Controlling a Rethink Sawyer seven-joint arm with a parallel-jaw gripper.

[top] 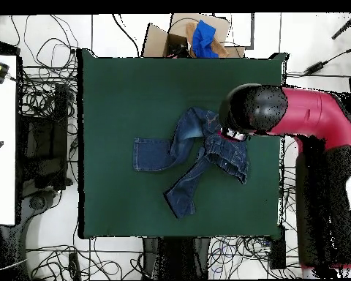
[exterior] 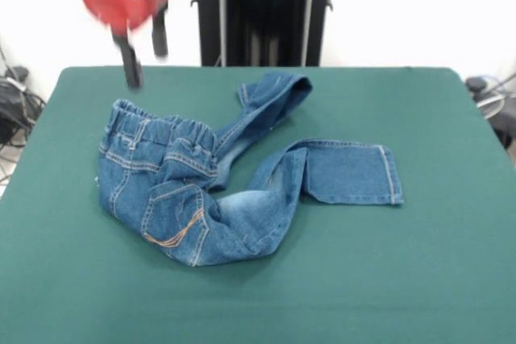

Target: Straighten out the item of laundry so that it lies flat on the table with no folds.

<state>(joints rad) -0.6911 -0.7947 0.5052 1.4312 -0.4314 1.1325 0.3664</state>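
Tool [exterior: 143, 58]: up in the air above the desk's left part near the waistband end of the jeans, two dark fingers [exterior: 131, 62] hanging apart with nothing between them, clear of the denim.

Arm [top: 310, 117]: the red and black arm reaches across from the side in the overhead view, its rounded dark head covering the spot right by the waistband.

Jeans [exterior: 210, 191]: there they are, roughly mid-desk and bunched up, not flat at all.

Waistband [exterior: 161, 130]: elastic, gathered, puckered, standing a little proud at the end nearest the tool.

Seat: folded over on itself, a back pocket [exterior: 173, 215] with orange stitching facing up near the front edge of the heap.

Legs: one leg [exterior: 347, 173] curves out and lies fairly flat, hem squared off; the other leg [exterior: 270, 98] twists away toward the pedestal side and doubles over at its end.

Desk [exterior: 419, 279]: green cloth, wide bare stretches all round the jeans.

Beyond the desk: tangled cables [top: 39, 110] on the floor, and a cardboard box [top: 175, 36] with something blue in it.
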